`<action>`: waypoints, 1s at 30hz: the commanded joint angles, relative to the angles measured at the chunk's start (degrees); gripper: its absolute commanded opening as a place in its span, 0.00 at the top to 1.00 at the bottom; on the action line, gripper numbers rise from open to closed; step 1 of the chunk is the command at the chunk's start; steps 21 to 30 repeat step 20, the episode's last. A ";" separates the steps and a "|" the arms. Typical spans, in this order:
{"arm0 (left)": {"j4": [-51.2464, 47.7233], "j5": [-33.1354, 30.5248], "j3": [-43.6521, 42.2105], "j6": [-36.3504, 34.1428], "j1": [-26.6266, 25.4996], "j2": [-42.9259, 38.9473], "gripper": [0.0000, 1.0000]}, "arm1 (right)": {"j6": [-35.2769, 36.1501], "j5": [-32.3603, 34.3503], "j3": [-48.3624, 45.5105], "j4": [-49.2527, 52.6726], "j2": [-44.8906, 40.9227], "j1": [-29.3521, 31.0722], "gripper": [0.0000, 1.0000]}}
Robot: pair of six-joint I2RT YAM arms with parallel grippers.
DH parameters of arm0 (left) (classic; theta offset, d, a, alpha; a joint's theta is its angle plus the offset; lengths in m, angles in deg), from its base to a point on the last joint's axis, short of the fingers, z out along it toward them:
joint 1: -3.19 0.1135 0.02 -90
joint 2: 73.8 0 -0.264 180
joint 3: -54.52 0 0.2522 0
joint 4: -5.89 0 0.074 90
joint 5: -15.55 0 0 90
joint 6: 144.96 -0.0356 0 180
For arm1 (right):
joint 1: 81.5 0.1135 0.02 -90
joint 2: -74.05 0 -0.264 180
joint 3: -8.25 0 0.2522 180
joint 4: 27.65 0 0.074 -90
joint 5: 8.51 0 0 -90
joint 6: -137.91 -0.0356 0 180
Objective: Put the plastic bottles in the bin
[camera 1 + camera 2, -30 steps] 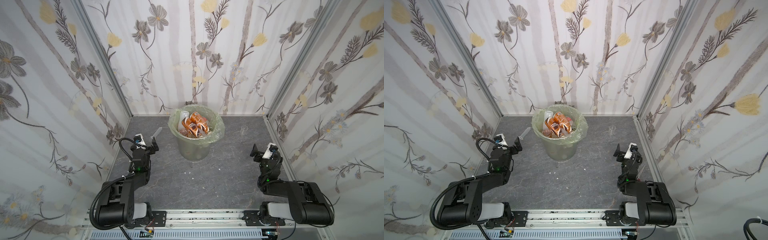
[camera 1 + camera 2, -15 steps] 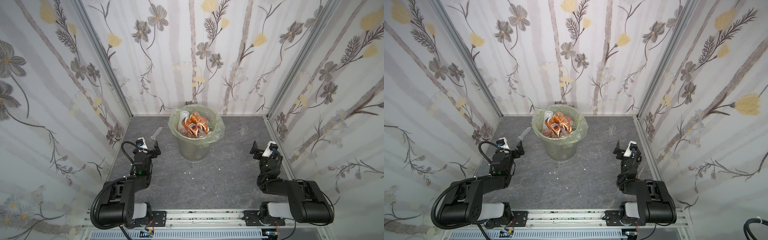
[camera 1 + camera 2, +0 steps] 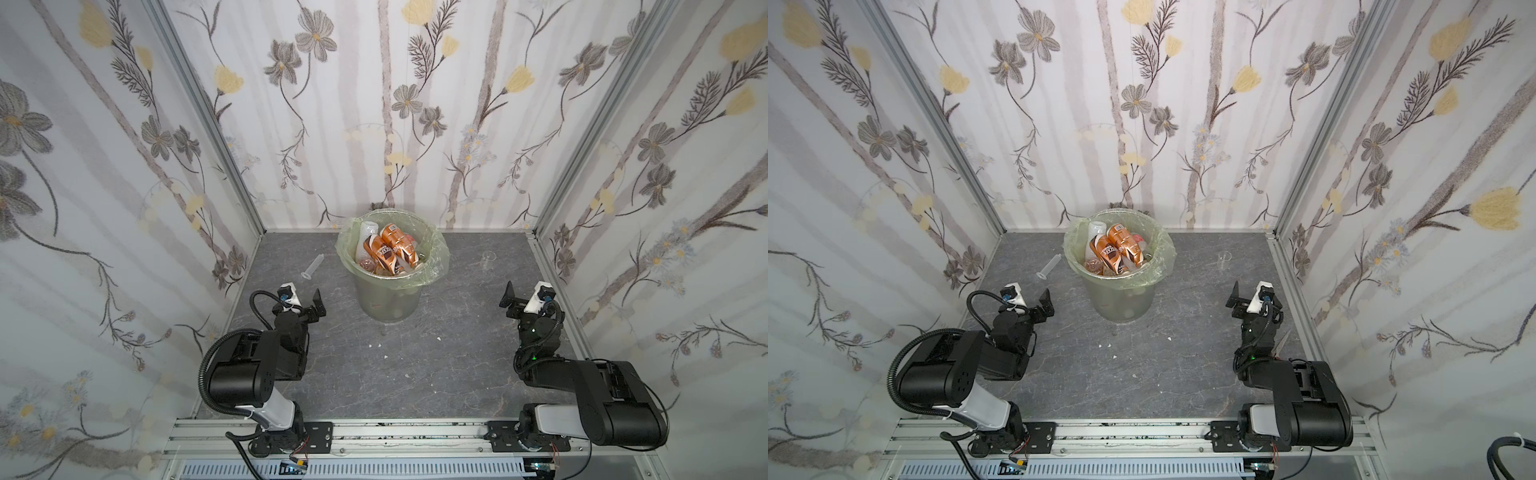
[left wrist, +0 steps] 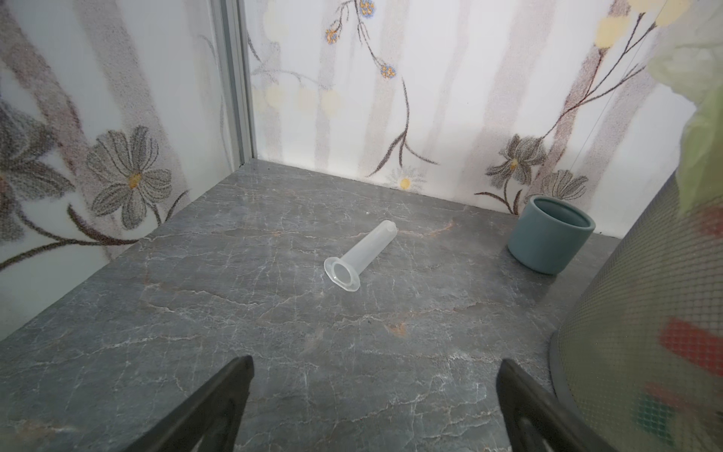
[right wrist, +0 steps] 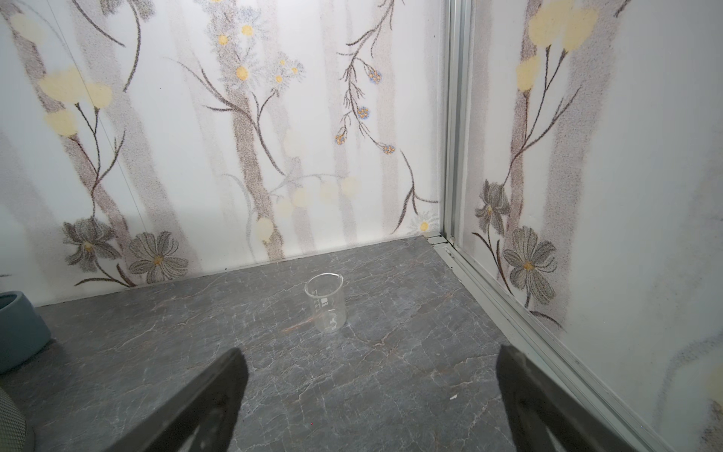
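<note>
The bottles [image 3: 388,251] lay piled inside the bin [image 3: 388,303], reaching nearly to its rim. Copper-brown ones were on top and a milky white one sat at the pile's left edge in both top views [image 3: 1115,251]. The bin [image 3: 1121,301] stood upright on the table [image 3: 415,365], near the back wall and about midway between the side walls. Its pale green bag [image 3: 436,257] was folded out over the rim. Through the bin's wall [image 4: 645,313] the left wrist view showed blurred red and green patches, too unclear to name.

No bottle showed on the table outside the bin. A clear syringe [image 3: 312,266] lay on its side just left of the bin, apart from it [image 4: 360,254]. A blue-grey cup [image 4: 547,242] stood upright behind the bin by the back wall, seen only in the wrist views [image 5: 19,332]. A clear beaker [image 5: 325,303] stood upright well to the right of the bin [image 3: 1224,259].

The left gripper [image 3: 307,309] hung low, near the bin's left side, with its jaws spread wide and nothing between them [image 4: 375,364]. The right gripper [image 3: 523,303] hung by the right wall, well apart from the bin, its jaws likewise wide and empty [image 5: 371,356], pointing toward the beaker.
</note>
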 commanded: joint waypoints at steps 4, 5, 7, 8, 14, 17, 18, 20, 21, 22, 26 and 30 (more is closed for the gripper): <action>3.41 -1.91 0.24 0.14 -0.05 0.22 0.00 | 1.04 0.18 0.70 -0.78 0.18 0.10 0.00; 3.30 -2.10 0.21 0.14 -0.09 0.16 0.00 | 1.06 0.28 0.70 -0.76 0.18 0.10 0.00; 3.01 -2.70 0.44 -0.03 -0.25 0.16 0.00 | 1.06 0.32 0.66 -0.75 0.18 0.10 0.00; 2.92 -2.94 0.50 -0.02 -0.40 0.21 0.00 | 1.06 0.35 0.70 -0.77 0.18 0.15 0.00; 2.35 -4.13 0.75 -0.26 -0.89 0.16 0.00 | 1.06 0.30 1.08 -0.09 0.35 0.15 0.00; 2.29 -4.14 0.81 -0.25 -0.89 0.16 0.00 | 1.50 0.79 1.87 1.35 0.53 0.54 0.00; 2.26 -4.14 0.82 -0.25 -0.91 0.16 0.00 | 1.63 0.92 1.72 1.05 0.40 0.63 0.00; 2.26 -4.14 0.80 -0.27 -0.90 0.21 0.00 | 1.76 1.02 1.39 0.52 0.36 0.76 0.00; 2.26 -4.14 0.80 -0.27 -0.90 0.21 0.00 | 1.76 1.02 1.39 0.52 0.36 0.76 0.00; 2.26 -4.14 0.80 -0.27 -0.90 0.21 0.00 | 1.76 1.02 1.39 0.52 0.36 0.76 0.00; 2.26 -4.14 0.80 -0.27 -0.90 0.21 0.00 | 1.76 1.02 1.39 0.52 0.36 0.76 0.00; 2.26 -4.14 0.80 -0.27 -0.90 0.21 0.00 | 1.76 1.02 1.39 0.52 0.36 0.76 0.00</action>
